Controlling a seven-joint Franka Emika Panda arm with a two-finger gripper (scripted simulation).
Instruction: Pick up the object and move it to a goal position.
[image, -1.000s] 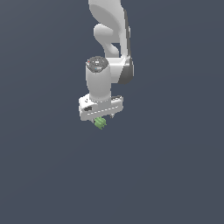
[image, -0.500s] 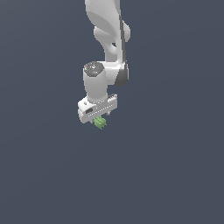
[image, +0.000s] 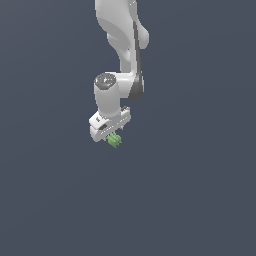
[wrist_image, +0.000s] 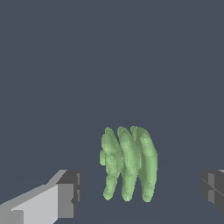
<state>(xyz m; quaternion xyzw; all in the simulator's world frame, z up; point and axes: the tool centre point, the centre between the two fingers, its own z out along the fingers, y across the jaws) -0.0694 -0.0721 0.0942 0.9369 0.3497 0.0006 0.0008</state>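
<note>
— Object (image: 114, 140) first: where does it sit?

— Just under the tool (image: 113, 136) in the exterior view, a small bright-green ridged lump at the lower end of the white arm (image: 120, 45), with the plain dark-grey background all around it.

— Going left to right in the wrist view, what do you get?

— One finger (wrist_image: 57, 199) with its dark pad, then a strip of grey background, then the object (wrist_image: 128, 163) with its three upright green ridges, then another strip of grey, then the dark pad of the other finger (wrist_image: 213, 189) at the frame's edge.

— So is the tool clenched on it?

— No. The pads stand apart with bare background showing on both sides of the green block, so the tool reads as released rather than grasping. The gap is wider on the side of the second finger.

— Is the block resting on anything?

— I cannot tell. The background is one even grey, and it may be a surface or nothing at all; no shadow or edge settles it. In the exterior view the block looks close to the fingertips, slightly toward that view's right of the tool's body.
</note>
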